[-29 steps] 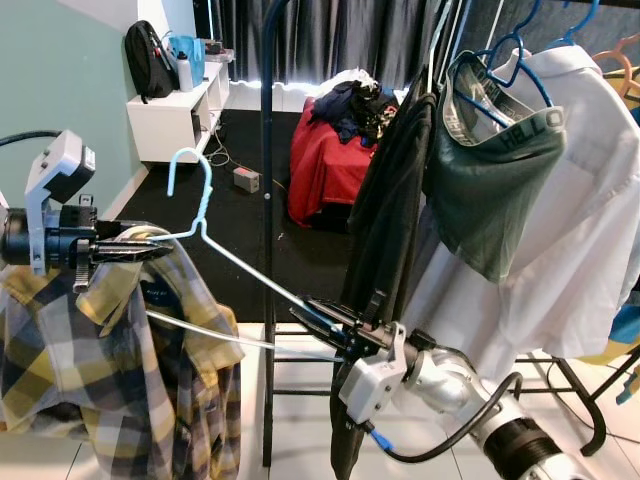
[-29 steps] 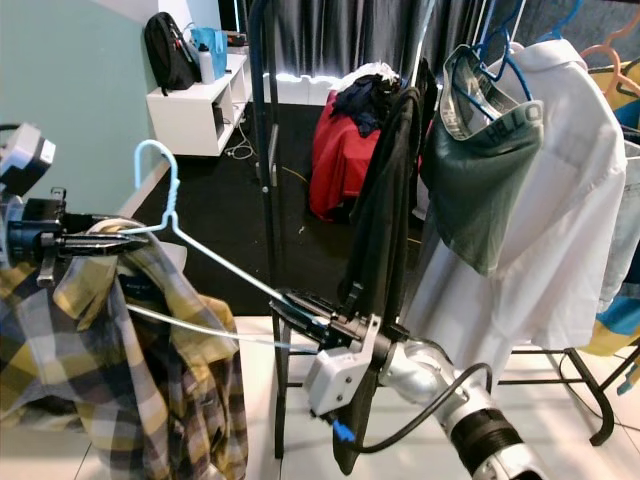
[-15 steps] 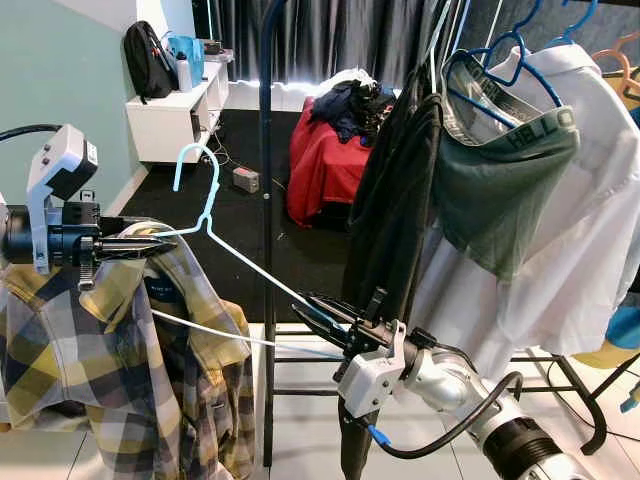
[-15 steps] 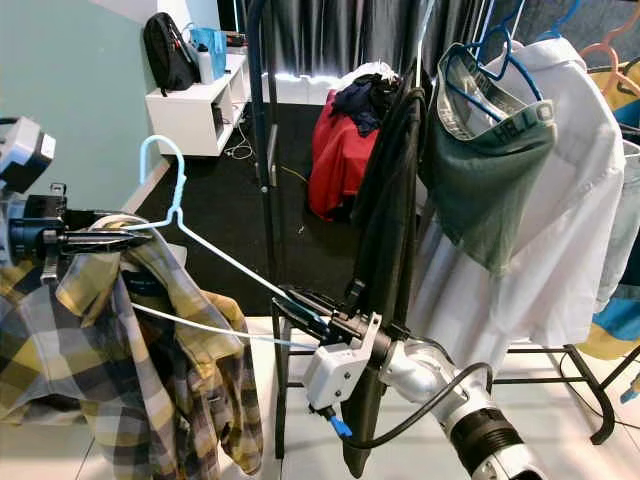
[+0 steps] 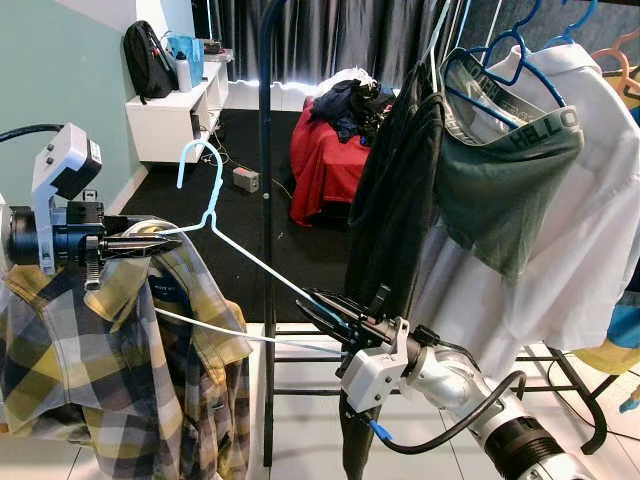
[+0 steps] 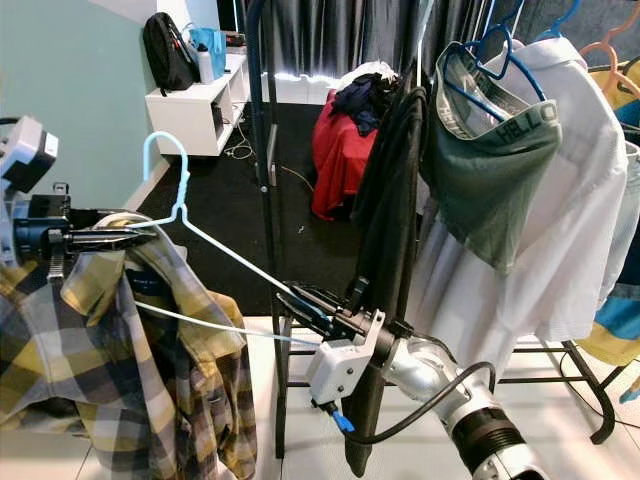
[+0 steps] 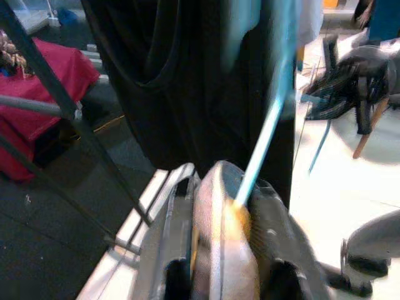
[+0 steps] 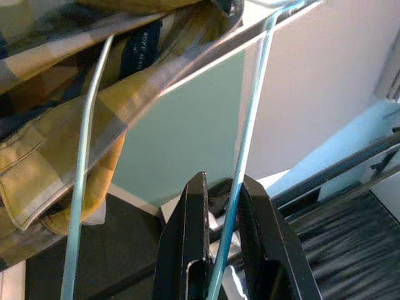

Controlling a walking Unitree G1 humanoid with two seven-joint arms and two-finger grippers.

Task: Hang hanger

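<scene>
Head cam: left gripper (image 5: 150, 243) at 9 o'clock clamps the plaid shirt (image 5: 110, 380) collar on the light-blue wire hanger (image 5: 215, 225), right gripper (image 5: 322, 310) at 6 o'clock pinches its arm; right wrist: fingers (image 8: 187, 231) closed on hanger wire.

Left end effector (image 7: 219, 206) pinches collar fabric (image 7: 215, 237) and hanger (image 7: 265, 125).

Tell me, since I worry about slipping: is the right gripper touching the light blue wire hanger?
Touching. In the right wrist view the right gripper has its two black fingers closed on the light blue wire hanger, the wire pinched between them.
</scene>
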